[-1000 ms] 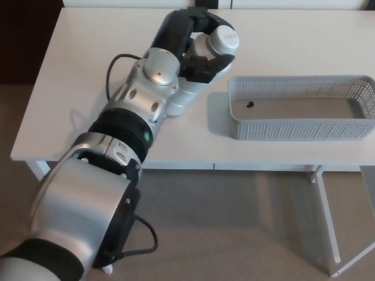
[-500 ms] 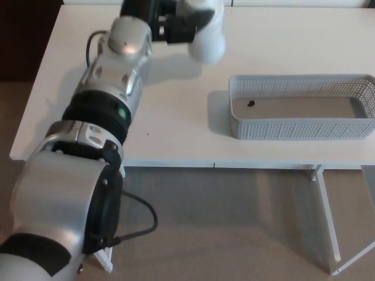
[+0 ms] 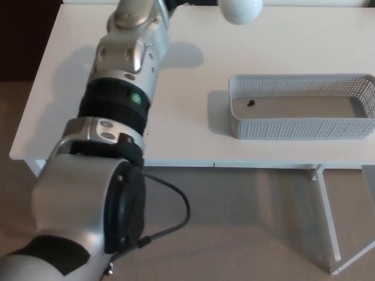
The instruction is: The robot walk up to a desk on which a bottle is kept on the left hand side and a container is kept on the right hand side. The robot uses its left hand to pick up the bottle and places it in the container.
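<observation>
**A plain office or test room**

The setting looked like an office or lab room. A white worktop (image 3: 193,140) on white metal legs (image 3: 327,222) stood on beige carpet (image 3: 246,222). A grey perforated storage basket (image 3: 302,126) sat at 3 o'clock. Dark furniture (image 3: 26,41) showed at 10 o'clock; its kind was unclear.

No text, label, brand or number can be read on anything here.

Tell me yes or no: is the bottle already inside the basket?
No. The bottle is up at the top edge of the picture, clear of the basket, which holds only a small dark speck.
</observation>
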Motion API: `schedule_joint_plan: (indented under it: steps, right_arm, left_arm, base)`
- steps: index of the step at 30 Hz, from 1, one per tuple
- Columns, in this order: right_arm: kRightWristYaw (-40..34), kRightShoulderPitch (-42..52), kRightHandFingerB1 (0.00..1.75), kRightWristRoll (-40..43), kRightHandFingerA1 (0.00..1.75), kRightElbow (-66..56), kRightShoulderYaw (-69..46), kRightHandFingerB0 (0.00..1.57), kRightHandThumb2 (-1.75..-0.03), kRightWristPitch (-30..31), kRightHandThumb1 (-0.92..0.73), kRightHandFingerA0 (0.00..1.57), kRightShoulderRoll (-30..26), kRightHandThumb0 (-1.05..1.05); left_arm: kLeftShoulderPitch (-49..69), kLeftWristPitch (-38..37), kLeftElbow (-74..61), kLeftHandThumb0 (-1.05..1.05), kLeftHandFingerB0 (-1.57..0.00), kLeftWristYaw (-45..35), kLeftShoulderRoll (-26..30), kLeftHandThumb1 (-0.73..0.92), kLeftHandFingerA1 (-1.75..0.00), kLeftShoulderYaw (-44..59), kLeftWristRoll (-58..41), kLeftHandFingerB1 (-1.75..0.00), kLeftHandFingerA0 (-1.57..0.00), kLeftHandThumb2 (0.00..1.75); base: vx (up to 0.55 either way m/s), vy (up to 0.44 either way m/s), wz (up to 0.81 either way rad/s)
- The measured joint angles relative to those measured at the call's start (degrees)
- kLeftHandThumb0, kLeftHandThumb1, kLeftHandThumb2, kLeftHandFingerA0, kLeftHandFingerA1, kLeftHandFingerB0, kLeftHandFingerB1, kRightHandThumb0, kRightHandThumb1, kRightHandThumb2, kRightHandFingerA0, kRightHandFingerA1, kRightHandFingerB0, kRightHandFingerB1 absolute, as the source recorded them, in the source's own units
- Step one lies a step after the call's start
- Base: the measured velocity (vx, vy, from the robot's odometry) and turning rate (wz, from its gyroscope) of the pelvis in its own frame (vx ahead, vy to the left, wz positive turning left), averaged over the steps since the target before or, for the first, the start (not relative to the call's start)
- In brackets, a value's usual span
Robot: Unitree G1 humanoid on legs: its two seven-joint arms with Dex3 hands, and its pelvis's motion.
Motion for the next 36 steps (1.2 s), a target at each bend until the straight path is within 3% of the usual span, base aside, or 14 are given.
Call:
schedule_joint_plan:
  steps: [2,3,6,7,10,11,13,14,15,16,19,20,29,36]
  right_arm:
    - [0.0,-0.1,0.53,0.0,0.57,0.0,0.1,0.81,-0.69,0.0,-0.27,0.87,0.0,-0.66]
    - [0.0,-0.2,0.52,-0.1,0.57,0.0,0.2,0.83,-0.69,0.0,-0.28,0.89,0.0,-0.68]
    - [0.0,-0.3,0.53,-0.1,0.57,0.0,0.2,0.81,-0.69,0.0,-0.26,0.86,0.0,-0.64]
    - [0.0,-0.4,0.46,-0.1,0.46,0.0,0.3,0.87,-0.53,0.1,-0.37,0.87,0.0,-0.59]
    - [0.0,-0.9,0.53,-0.1,0.58,-0.1,0.3,0.81,-0.69,0.3,-0.27,0.88,0.0,-0.65]
    - [0.0,-1.0,0.46,-0.1,0.47,-0.1,0.3,0.86,-0.53,0.3,-0.36,0.87,0.0,-0.58]
    - [0.0,-1.4,0.45,-0.1,0.46,-0.1,0.4,0.85,-0.53,0.5,-0.36,0.87,0.0,-0.57]
    - [0.0,-1.7,0.45,-0.1,0.46,-0.1,0.4,0.85,-0.53,0.7,-0.36,0.87,-0.1,-0.57]
    - [0.0,-1.9,0.46,-0.1,0.46,-0.1,0.5,0.85,-0.53,0.7,-0.36,0.86,-0.1,-0.57]
    - [0.0,-2.2,0.53,-0.2,0.57,-0.1,0.6,0.81,-0.69,0.9,-0.27,0.89,-0.1,-0.66]
    - [0.0,-2.7,0.53,-0.2,0.57,-0.1,0.8,0.80,-0.69,1.0,-0.26,0.88,-0.1,-0.64]
    - [0.0,-3.0,0.53,-0.2,0.57,-0.1,0.9,0.80,-0.69,1.0,-0.27,0.89,-0.1,-0.66]
    - [-0.1,-4.5,0.52,-0.7,0.53,0.0,1.5,0.84,-0.67,1.8,-0.30,0.86,-0.1,-0.67]
    - [-0.4,-5.1,0.52,-1.2,0.57,0.3,1.8,0.81,-0.70,2.4,-0.28,0.89,-0.9,-0.69]
  left_arm:
    - [0.0,0.8,-1.2,-0.14,-0.87,0.0,-1.6,0.65,-1.45,0.0,-0.7,-1.10,-1.05,0.91]
    - [0.1,1.4,-2.0,-0.16,-0.86,0.0,-2.5,0.68,-1.35,0.0,-1.3,-1.11,-1.06,0.86]
    - [0.1,1.5,-2.2,-0.15,-0.87,0.0,-2.8,0.66,-1.33,-0.1,-1.5,-1.10,-1.10,0.88]
    - [0.1,2.1,-3.2,-0.15,-0.91,0.1,-3.9,0.57,-1.24,-0.5,-1.9,-1.09,-1.17,0.99]
    - [0.3,2.7,-4.1,-0.15,-0.87,0.0,-4.7,0.62,-1.23,-1.3,-2.2,-1.16,-1.20,0.90]
    - [0.3,2.8,-4.3,-0.16,-0.85,0.0,-4.9,0.63,-1.15,-1.5,-2.2,-1.18,-1.23,0.92]
    - [0.4,3.8,-5.4,-0.19,-0.82,-0.3,-5.5,0.70,-1.08,-2.7,-2.3,-1.14,-1.24,0.82]
    - [0.5,4.5,-6.1,-0.19,-0.82,-0.5,-5.5,0.70,-1.08,-3.4,-2.3,-1.14,-1.24,0.82]
    - [0.6,5.0,-6.7,-0.17,-0.81,-0.7,-5.6,0.70,-1.20,-3.8,-2.3,-1.10,-1.17,0.81]
    - [0.7,6.0,-7.6,-0.15,-0.84,-1.0,-5.5,0.67,-1.26,-4.6,-2.3,-1.07,-1.15,0.83]
    - [0.8,7.8,-8.9,-0.13,-0.88,-1.7,-5.5,0.66,-1.26,-5.7,-2.3,-1.06,-1.15,0.82]
    - [0.9,9.2,-9.6,-0.15,-0.85,-2.2,-5.5,0.62,-1.28,-6.8,-2.3,-1.07,-1.13,0.92]
    - [2.0,16.4,-13.3,-0.13,-0.92,-4.7,-5.0,0.53,-1.14,-12.3,-2.2,-1.03,-1.18,1.06]
    - [4.5,22.3,-18.2,-0.13,-0.89,-7.4,-4.5,0.54,-1.09,-16.0,-2.2,-1.03,-1.17,1.03]
  base:
    - [0.00,0.000,0.00]
    - [0.00,0.000,0.00]
    - [0.00,0.000,0.00]
    - [0.00,0.000,0.00]
    - [0.00,0.000,0.00]
    - [0.00,0.000,0.00]
    - [0.00,0.000,0.00]
    - [0.00,0.000,0.00]
    - [0.00,0.000,0.00]
    - [0.00,0.000,0.00]
    - [0.00,0.000,0.00]
    - [0.00,0.000,0.00]
    - [0.00,0.000,0.00]
    - [0.00,0.000,0.00]
